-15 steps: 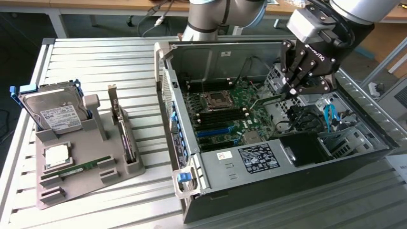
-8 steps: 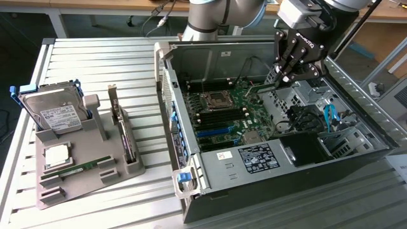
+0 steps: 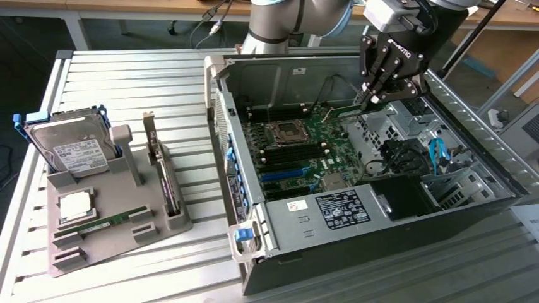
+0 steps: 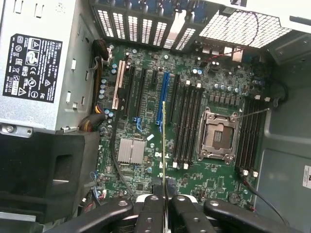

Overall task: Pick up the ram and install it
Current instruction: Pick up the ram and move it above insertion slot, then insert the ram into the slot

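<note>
Clear drop from ram (image 3: 344, 113) to motherboard (image 3: 295, 148) — case wall (image 3: 221, 126), power supply (image 3: 337, 211) and blue cable (image 3: 436, 154) flank it.

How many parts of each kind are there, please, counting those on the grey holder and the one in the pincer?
Ram sticks: 2, the ram held in the pincer and its twin on the grey holder
Hard drive: 1
Expansion card: 1
Square silver chip: 1
Total: 5

A pale slatted metal table (image 3: 126, 82) is standing in even light, taking up most of the exterior view. Behind it a wooden bench (image 3: 126, 5) is running along on white legs, with dark floor (image 3: 25, 57) showing beneath.
</note>
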Tool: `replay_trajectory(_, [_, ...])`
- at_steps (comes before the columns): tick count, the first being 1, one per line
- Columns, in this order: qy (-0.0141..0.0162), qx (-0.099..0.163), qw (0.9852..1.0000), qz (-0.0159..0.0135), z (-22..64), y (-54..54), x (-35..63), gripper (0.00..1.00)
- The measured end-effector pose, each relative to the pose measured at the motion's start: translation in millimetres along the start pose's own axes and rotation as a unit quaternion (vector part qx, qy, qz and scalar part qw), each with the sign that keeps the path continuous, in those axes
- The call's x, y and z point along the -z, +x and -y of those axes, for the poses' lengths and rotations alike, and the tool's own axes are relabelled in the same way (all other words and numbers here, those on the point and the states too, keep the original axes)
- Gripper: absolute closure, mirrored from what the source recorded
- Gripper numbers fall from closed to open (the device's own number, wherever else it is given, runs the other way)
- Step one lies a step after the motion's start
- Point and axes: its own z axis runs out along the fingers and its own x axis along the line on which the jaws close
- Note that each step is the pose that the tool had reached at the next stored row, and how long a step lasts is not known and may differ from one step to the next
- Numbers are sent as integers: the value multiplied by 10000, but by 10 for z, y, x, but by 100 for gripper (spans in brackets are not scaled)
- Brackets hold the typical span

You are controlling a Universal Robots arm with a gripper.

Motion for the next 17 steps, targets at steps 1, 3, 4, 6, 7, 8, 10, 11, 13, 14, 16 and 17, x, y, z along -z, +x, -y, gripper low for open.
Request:
replay_trajectory(1, [0,0,10000,0,0,0,0,87])
replay_trajectory(3, [0,0,10000,0,0,0,0,87])
replay_trajectory(4, [0,0,10000,0,0,0,0,87])
replay_trajectory(6, [0,0,10000,0,0,0,0,87])
replay_trajectory(7, [0,0,10000,0,0,0,0,87])
replay_trajectory(8, [0,0,10000,0,0,0,0,87])
replay_trajectory(10, [3,-34,10000,0,1,0,-1,87])
replay_trajectory(11, [9,-105,9999,1,0,0,-2,87])
replay_trajectory(13, [29,-311,9995,8,0,1,-9,87])
replay_trajectory(14, [40,-422,9991,12,1,1,-14,87])
replay_trajectory(16, [52,-560,9984,14,1,2,-18,87])
replay_trajectory(17, [53,-567,9984,14,1,2,-18,87])
